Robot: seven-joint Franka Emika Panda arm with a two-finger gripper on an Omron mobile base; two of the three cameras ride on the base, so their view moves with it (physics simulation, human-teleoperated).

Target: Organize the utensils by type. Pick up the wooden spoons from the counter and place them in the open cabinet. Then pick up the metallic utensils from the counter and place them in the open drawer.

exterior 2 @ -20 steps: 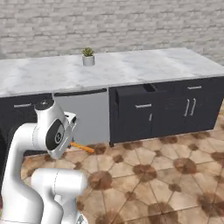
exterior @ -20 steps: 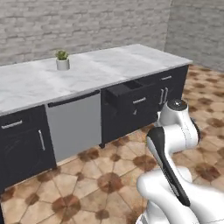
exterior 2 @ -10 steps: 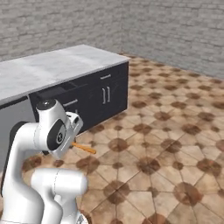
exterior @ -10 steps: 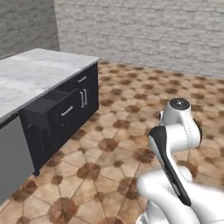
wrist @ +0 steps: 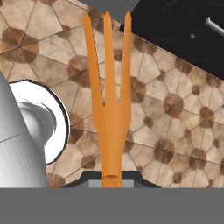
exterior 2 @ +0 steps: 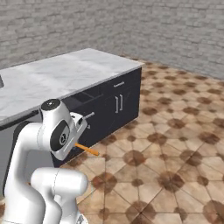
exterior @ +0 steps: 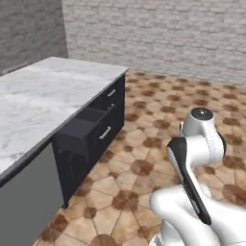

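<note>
My gripper (wrist: 111, 180) is shut on the handle of the slim orange fork (wrist: 108, 87), one of the metallic utensils, whose three prongs point away over the tiled floor. From the right base view the fork (exterior 2: 87, 150) pokes out from behind my wrist, low in front of the dark cabinet fronts. The open drawer (exterior: 86, 129) stands pulled out under the white marble counter (exterior: 43, 96); its dark inside (exterior 2: 81, 99) looks bare. The wooden spoons and the open cabinet are out of view.
Brown tiled floor (exterior: 158, 105) spreads wide to the right of the counter's end (exterior 2: 131, 65). Brick walls close the room behind. A grey appliance front (exterior: 24, 202) sits left of the drawer. Dark cabinet doors with silver handles (exterior 2: 119, 103) stand right of the drawer.
The base has turned, so the whole scene has swung: the counter now runs along the left and more open floor shows. The fork stays in my shut gripper.
</note>
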